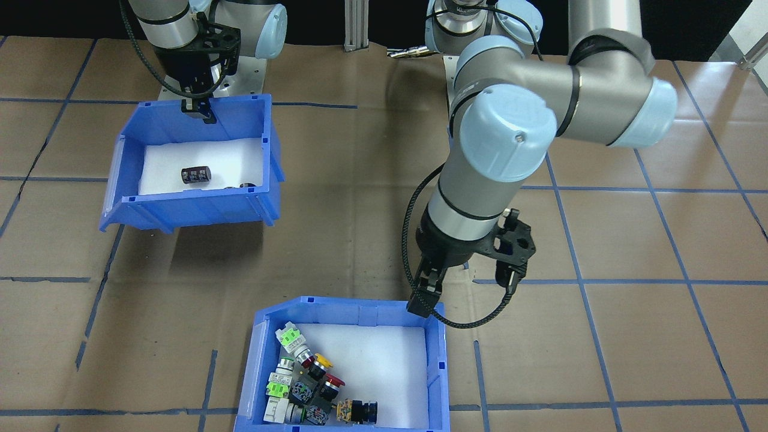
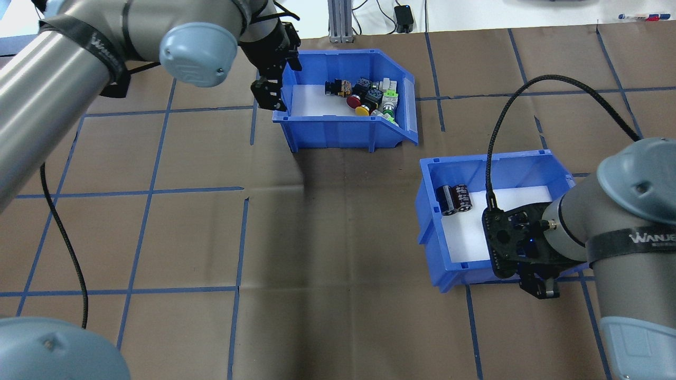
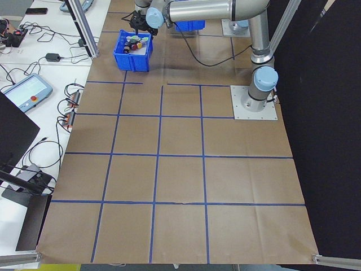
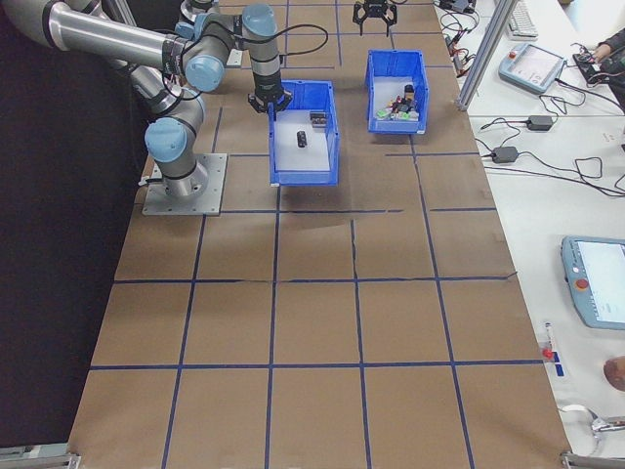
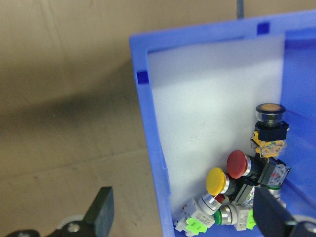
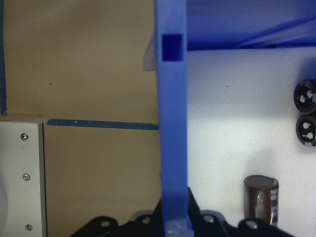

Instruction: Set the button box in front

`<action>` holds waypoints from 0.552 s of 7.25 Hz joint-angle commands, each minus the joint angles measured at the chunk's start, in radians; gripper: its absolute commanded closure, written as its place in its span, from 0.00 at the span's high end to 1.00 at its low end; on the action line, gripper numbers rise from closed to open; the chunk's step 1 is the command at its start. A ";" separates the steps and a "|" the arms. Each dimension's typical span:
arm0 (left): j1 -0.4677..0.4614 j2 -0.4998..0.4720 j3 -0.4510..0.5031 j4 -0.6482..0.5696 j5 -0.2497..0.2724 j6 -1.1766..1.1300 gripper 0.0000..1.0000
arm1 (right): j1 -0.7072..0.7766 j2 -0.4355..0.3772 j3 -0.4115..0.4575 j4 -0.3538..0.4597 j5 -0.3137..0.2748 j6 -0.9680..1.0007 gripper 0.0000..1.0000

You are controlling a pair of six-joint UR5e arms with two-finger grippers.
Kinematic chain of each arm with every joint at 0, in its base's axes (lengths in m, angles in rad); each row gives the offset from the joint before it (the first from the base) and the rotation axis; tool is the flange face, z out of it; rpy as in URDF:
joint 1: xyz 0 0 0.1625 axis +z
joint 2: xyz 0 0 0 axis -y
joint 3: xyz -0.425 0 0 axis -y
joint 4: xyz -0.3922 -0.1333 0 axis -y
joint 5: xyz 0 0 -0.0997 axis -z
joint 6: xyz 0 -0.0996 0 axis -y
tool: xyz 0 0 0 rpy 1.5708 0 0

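The blue plastic button box (image 2: 346, 103), set at the table's far side, is below the spread left gripper (image 5: 180, 215), while the right gripper (image 6: 173, 222) is clamped on the capacitor bin (image 2: 491, 211).

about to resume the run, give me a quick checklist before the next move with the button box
1. Left end effector above the button box side wall, fingers open: ok.
2. Wall actually gripped: not ok, jaws not closed.
3. Push-button switches inside the bin, clear of the fingers: ok.
4. Right end effector clamped on the capacitor bin wall: ok.
5. The two bins apart, not touching: ok.
6. Button box lifted off the table: not ok, still on the table.
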 commanded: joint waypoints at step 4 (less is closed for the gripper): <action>0.044 0.331 -0.059 -0.388 0.158 0.924 1.00 | 0.150 0.072 0.022 -0.107 0.015 0.198 0.03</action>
